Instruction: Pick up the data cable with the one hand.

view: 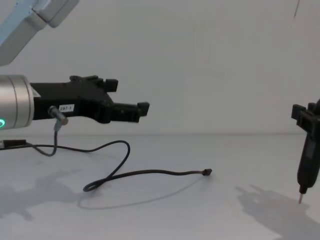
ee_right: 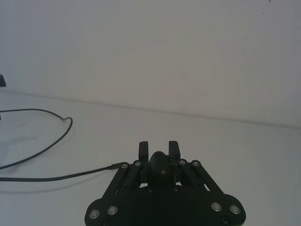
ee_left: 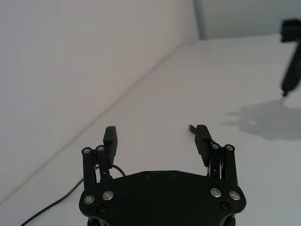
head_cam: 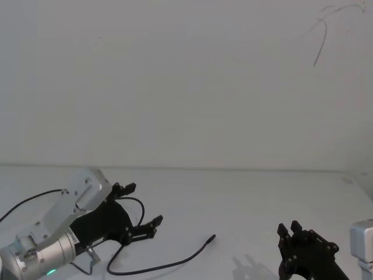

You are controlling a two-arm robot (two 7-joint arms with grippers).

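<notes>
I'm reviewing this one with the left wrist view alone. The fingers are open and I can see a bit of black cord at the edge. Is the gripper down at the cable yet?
Observer: No. In the chest view the left gripper hangs above the table, and the cable lies flat beneath it, untouched.
Operator: Where does the cable run?
Observer: It comes out from under the arm, curls into a loop, then stretches toward the robot's right and ends at the plug.
Operator: And the other arm?
Observer: The right gripper sits low at the right, its fingers around a dark tool, away from the cable.
</notes>
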